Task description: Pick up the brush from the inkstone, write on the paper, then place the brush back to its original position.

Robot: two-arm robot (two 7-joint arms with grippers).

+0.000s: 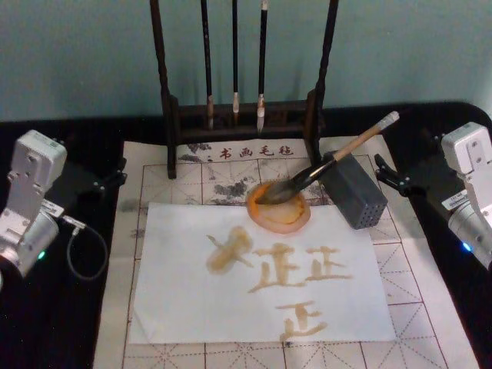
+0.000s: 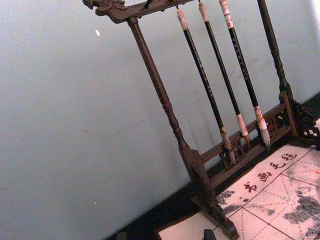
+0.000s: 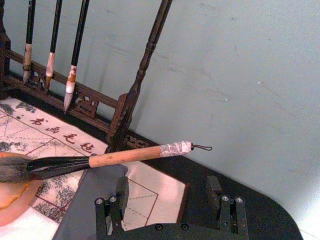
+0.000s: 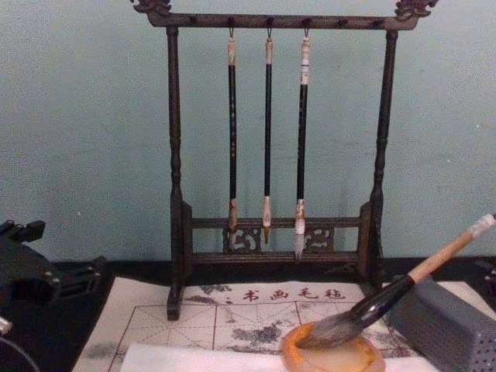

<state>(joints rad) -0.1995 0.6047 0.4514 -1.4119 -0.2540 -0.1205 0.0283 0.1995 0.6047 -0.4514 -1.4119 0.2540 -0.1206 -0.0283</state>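
The brush (image 1: 346,150) lies just right of the middle of the head view. Its bushy tip rests in the inkstone (image 1: 288,221), and its shaft slants up toward the upper right, leaning across the top edge of the grey ribbed block (image 1: 355,192) just beside the dish. The white-wrapped end points to the upper right. Nothing is holding it.

The inkstone sits at the upper edge of the white paper (image 1: 177,300), overlapping it a little. The paper carries several amber-brown characters (image 1: 300,269) and a looser smear to their left. It lies on a pale gridded mat (image 1: 430,284) spread over the black counter (image 1: 46,323).

The right pincer (image 1: 382,173) hovers at the right side of the head view, near the block and the brush's upper handle but touching neither. In the right wrist view its two fingers (image 3: 121,192) stand spread wide with nothing between them, and the brush handle lies across the scene beyond them.

The left pincer (image 1: 114,175) is parked at the left side of the head view, over the counter by the mat's upper left corner. Its prongs are also apart and empty.

At the top centre, a dark wooden rack (image 4: 174,155) stands against the pale blue-green wall. Three thin black brushes (image 4: 267,132) hang from its top bar, tips down.
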